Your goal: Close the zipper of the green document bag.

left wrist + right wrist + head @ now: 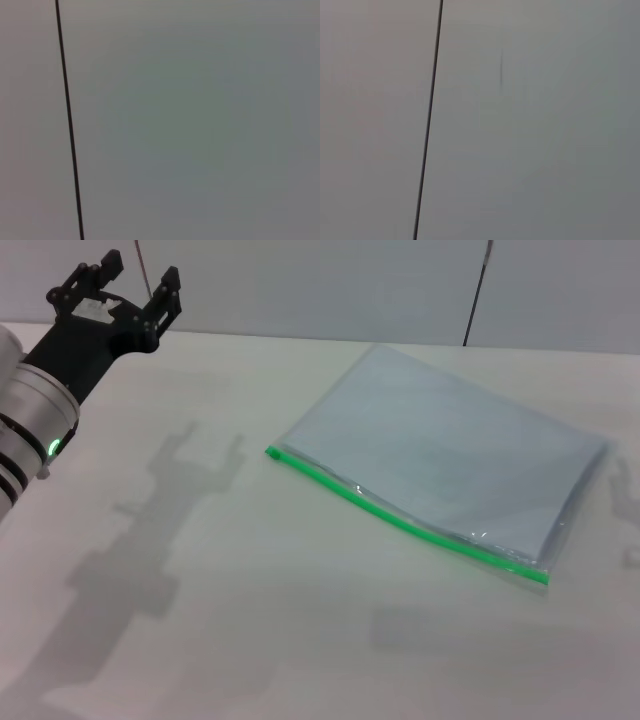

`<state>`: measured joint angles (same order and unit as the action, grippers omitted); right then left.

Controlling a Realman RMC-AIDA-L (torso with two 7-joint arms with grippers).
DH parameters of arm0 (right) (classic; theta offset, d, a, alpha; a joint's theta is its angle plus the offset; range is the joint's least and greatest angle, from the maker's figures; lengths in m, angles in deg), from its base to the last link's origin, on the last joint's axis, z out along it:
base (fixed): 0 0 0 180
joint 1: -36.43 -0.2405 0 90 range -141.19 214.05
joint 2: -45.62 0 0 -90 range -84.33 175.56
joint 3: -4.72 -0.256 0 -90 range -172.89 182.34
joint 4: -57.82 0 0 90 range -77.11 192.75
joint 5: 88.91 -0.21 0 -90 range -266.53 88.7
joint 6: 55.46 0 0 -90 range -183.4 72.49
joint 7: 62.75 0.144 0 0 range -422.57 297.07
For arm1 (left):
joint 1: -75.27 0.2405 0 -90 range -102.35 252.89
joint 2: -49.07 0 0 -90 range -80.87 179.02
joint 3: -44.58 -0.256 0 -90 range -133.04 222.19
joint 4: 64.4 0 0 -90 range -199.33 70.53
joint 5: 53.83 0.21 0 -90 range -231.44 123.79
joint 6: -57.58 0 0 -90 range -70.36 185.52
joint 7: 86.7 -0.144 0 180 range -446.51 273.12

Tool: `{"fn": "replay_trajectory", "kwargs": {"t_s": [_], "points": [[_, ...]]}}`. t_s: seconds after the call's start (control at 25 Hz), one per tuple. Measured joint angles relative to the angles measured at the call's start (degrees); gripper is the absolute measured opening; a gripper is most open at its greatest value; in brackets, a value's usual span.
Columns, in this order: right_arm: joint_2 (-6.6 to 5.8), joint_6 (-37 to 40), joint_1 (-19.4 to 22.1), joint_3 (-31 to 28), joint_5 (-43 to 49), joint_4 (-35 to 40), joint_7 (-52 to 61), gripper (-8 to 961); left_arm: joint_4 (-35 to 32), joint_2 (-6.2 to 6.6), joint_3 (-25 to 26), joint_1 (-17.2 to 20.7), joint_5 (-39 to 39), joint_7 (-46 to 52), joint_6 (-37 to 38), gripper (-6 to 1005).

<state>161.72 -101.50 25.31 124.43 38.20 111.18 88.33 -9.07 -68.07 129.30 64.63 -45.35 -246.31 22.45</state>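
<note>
With the left gripper [128, 288] raised with its fingers spread and empty at the table's [200, 640] far left, well apart from the green document bag [450, 460], whose zipper [400, 523] faces the robot, 1 unpinned pull could drag the pouch

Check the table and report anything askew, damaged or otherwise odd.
Nothing looks damaged or spilled. The green document bag lies flat but skewed to the table edge, its zipper running diagonally along the near side. The left gripper is raised, open, well away from it. The right gripper is out of view.
</note>
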Motion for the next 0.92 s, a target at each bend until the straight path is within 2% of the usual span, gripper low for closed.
{"fn": "replay_trajectory", "kwargs": {"t_s": [0.64, 0.92], "points": [[0.0, 0.3, -0.7, 0.0, -0.2, -1.0, 0.1, 517, -1.7, 0.08, 0.0, -0.5, -1.5, -0.1, -2.5, 677], [-0.08, 0.4, -2.0, 0.6, -3.5, -1.9, 0.1, 517, -1.8, 0.04, 0.0, -0.5, -1.5, -0.2, -3.2, 677]]}}
